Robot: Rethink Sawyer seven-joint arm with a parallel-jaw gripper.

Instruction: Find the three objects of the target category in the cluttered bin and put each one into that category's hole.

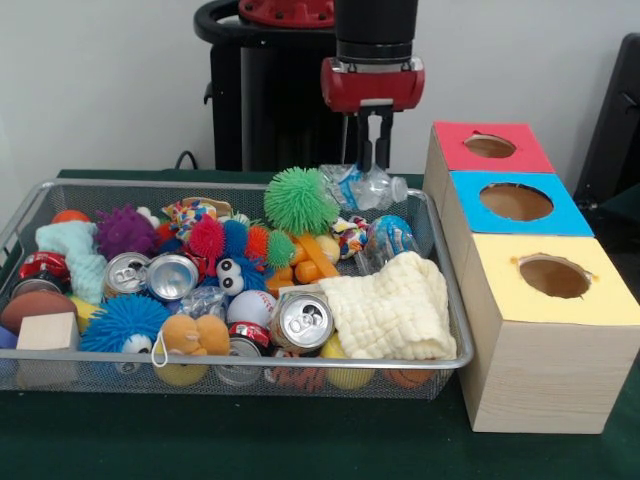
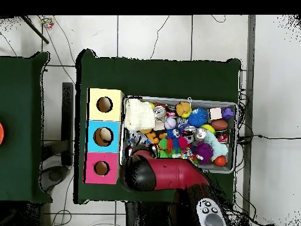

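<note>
pincer (image 1: 368,150): hanging over the far right corner of the bin, tips right at a crushed clear plastic bottle (image 1: 368,187); it's closed and gripping the bottle

bin (image 1: 452,340): wire mesh basket on the green tabletop (image 1: 300,445), stuffed full

cans: one silver can (image 1: 301,321) lying near the front edge, two more (image 1: 150,274) side by side toward the left

other junk: big green spiky ball (image 1: 301,200) just beside the bottle, blue fuzzy ball (image 1: 125,322) front left, cream cloth (image 1: 392,312) front right, wooden block (image 1: 48,332) at the left corner

boxes: red-top box (image 1: 490,147), blue-top box (image 1: 517,203) and yellow-top box (image 1: 553,278) in a row just right of the bin, each with a round hole on top

overhead: arm (image 2: 170,174) covers the bin's edge near the red box
</note>
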